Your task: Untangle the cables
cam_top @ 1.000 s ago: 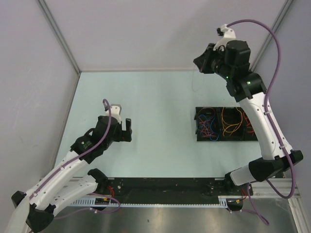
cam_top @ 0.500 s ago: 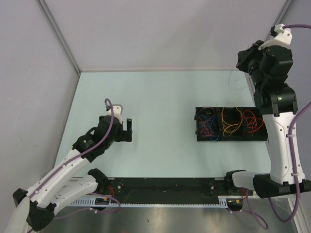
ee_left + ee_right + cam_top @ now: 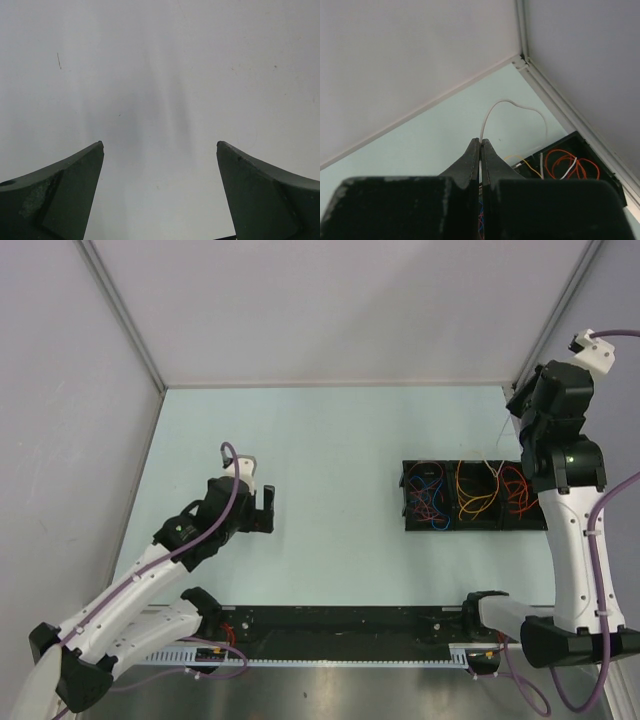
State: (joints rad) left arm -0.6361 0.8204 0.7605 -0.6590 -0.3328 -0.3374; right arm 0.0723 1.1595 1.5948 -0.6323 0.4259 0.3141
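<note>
Overhead, a black plastic tray (image 3: 470, 527) with three compartments is seen on the right part of the pale green bench (image 3: 330, 440). The cables are found there, one group to each compartment. A tangle of thin blue, red and pink wires (image 3: 428, 500) lies in the left one, looping orange wires (image 3: 474, 492) in the middle one, and curly red wires (image 3: 515, 490) in the right one.

A thin whitish cable (image 3: 505, 100) is pinched between the closed fingers of the right hand (image 3: 480, 141), which is raised near the tray's far right corner. From the fingertips the cable arches upward and drops back toward the tray. Where its lower end lies among the orange and red loops cannot be told.

The left hand (image 3: 160, 145) is held wide open with nothing between its dark fingers. It is low over a bare part of the bench, well apart from the tray and to its left.
</note>
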